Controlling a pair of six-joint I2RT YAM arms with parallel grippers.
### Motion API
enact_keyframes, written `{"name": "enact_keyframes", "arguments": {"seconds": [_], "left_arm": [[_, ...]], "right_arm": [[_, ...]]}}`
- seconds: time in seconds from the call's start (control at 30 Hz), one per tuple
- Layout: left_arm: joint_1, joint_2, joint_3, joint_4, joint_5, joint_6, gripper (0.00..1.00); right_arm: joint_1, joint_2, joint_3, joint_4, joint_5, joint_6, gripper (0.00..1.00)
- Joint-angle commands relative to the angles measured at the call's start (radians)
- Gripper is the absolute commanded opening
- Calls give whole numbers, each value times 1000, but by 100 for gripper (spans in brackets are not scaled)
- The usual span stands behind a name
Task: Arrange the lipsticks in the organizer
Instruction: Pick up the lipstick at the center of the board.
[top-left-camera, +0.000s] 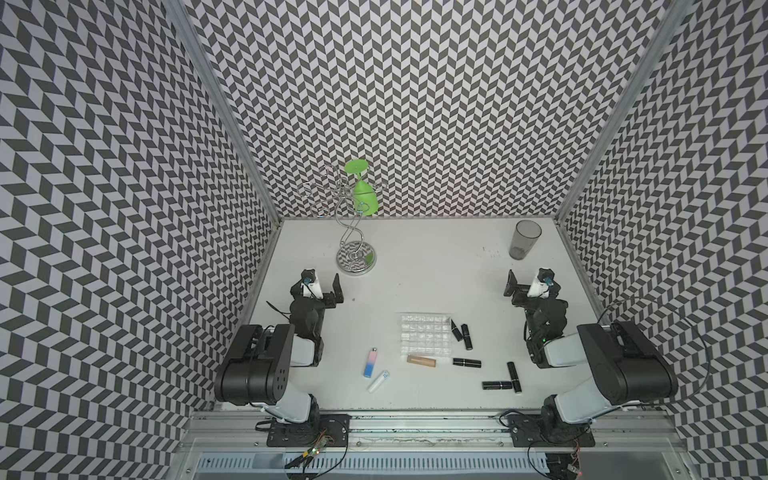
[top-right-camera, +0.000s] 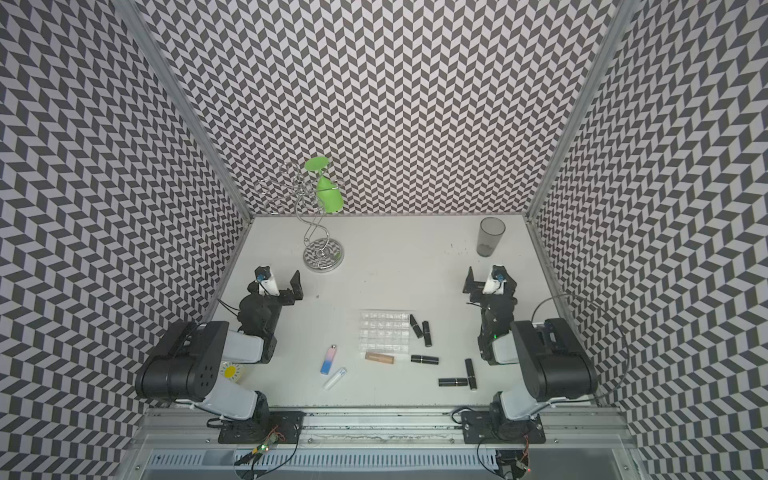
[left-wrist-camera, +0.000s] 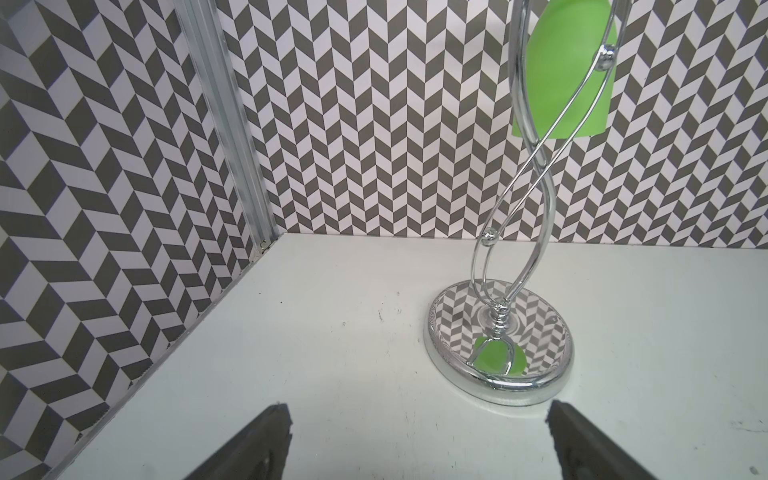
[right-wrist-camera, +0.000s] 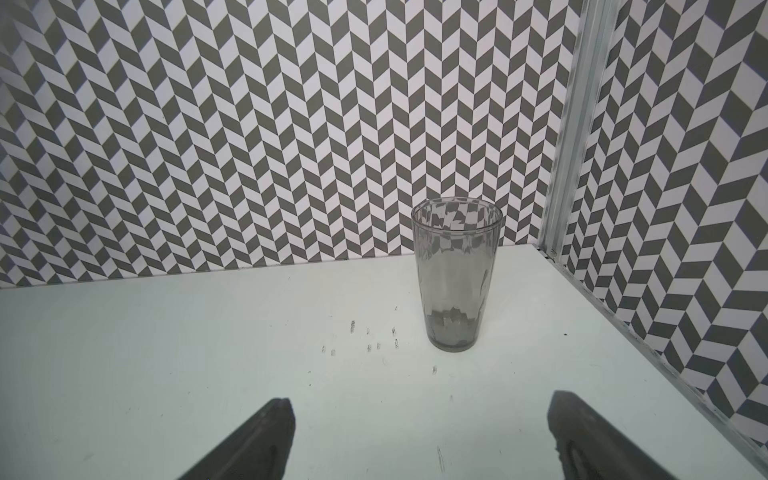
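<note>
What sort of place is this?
Probably a robot test booth: left arm and right arm mounted on a rail, patterned walls enclosing a white table, lipsticks scattered beside a clear organizer.

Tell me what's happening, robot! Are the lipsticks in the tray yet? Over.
Both open, empty: left pincer, right pincer. Eight lipsticks loose on table, none in tray. Glass and wire stand far back, not blocking.

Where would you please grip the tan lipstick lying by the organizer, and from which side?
Probably its middle, from straight above, jaws closing across its width: the tan lipstick lies flat, its length along the near edge of the organizer, leaving little room on that side.
</note>
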Motion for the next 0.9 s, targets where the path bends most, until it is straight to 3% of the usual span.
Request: {"name": "enact_keyframes", "arguments": {"seconds": [0.0,0.73,0.8,0.87], "left_arm": [[-3,-6,12,3,-3,13,100],[-3,-7,11,4,-3,12,100],[-9,-22,5,25,-42,15,100],[-35,-109,35,-109,-81,24,100]], "right_arm": [[-1,10,-7,60,1,6,100],[-1,9,-7,61,1,5,100],[7,-15,-8,88,-42,-25,100],[50,-176,31,-149,17,-63,100]]}}
